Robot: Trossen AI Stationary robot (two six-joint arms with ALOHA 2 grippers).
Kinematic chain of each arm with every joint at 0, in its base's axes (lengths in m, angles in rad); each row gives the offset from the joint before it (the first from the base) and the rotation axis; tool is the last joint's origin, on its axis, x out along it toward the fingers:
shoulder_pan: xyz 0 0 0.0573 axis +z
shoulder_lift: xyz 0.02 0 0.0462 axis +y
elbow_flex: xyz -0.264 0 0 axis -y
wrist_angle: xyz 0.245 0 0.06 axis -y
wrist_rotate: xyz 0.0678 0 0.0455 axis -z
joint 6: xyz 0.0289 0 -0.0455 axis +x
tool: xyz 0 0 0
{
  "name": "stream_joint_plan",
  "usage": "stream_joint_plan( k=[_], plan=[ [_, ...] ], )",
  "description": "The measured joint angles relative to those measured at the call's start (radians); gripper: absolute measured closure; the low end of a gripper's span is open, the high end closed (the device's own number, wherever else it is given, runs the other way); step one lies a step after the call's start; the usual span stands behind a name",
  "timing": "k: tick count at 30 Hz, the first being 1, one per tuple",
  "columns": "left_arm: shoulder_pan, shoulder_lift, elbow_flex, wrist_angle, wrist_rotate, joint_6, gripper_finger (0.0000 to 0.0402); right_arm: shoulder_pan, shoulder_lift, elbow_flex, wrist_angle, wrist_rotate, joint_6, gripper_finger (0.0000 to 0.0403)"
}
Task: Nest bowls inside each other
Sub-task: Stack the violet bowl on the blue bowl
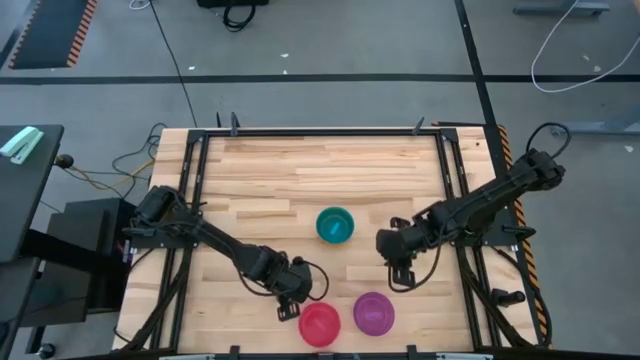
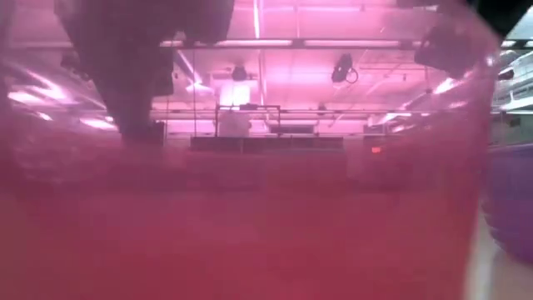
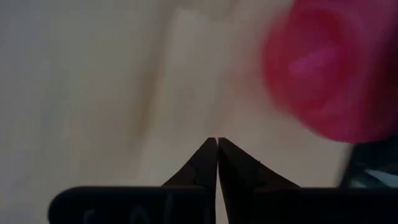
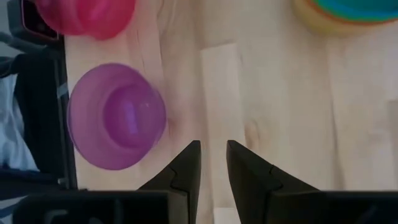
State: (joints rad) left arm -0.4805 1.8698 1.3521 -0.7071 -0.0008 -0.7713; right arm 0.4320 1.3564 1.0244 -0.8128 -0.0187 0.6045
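A pink-red bowl [image 1: 320, 323] stands upright at the table's near edge and fills the low view [image 2: 250, 208]. A purple bowl [image 1: 373, 313] stands upright just to its right [image 4: 115, 115]. A stack of nested bowls [image 1: 335, 225], green-blue on top with a yellow outer wall [image 4: 323, 18], sits mid-table. My left gripper [image 1: 290, 308] is shut, low over the table just left of the pink-red bowl [image 3: 336, 68], fingertips [image 3: 217, 142] apart from it. My right gripper [image 1: 400, 278] hovers slightly open [image 4: 212, 146], between the stack and the purple bowl.
A black metal frame [image 1: 450, 180] runs along the table's sides and far edge. The low camera sits right behind the pink-red bowl at the near edge. Bare wood [image 1: 280, 170] lies in the far half of the table.
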Motion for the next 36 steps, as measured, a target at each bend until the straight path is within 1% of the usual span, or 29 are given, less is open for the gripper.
stream_joint_plan(
  k=[4, 7, 14, 20, 28, 36],
  plan=[
    [0.017, 0.0, 0.0, -0.04, -0.043, 0.008, 0.0375, 0.034, 0.036, -0.001, 0.0, 0.003, 0.021, 0.0318],
    [0.027, 0.0, 0.0, -0.036, -0.045, 0.025, 0.0372, 0.049, 0.079, -0.001, 0.0, -0.002, 0.048, 0.0318],
    [0.054, 0.0, 0.0, -0.045, -0.049, 0.073, 0.038, 0.082, 0.187, -0.002, 0.044, -0.086, 0.072, 0.0318],
    [0.08, 0.0, 0.0, -0.088, -0.066, 0.091, 0.038, 0.113, 0.249, -0.002, 0.114, -0.121, 0.077, 0.0318],
    [0.126, 0.0, 0.0, -0.245, -0.182, 0.102, 0.0374, 0.142, 0.289, 0.006, 0.148, -0.13, 0.084, 0.0318],
    [0.183, 0.0, 0.0, -0.3, -0.22, 0.114, 0.0389, 0.139, 0.301, 0.023, 0.151, -0.122, 0.058, 0.0318]
  ],
)
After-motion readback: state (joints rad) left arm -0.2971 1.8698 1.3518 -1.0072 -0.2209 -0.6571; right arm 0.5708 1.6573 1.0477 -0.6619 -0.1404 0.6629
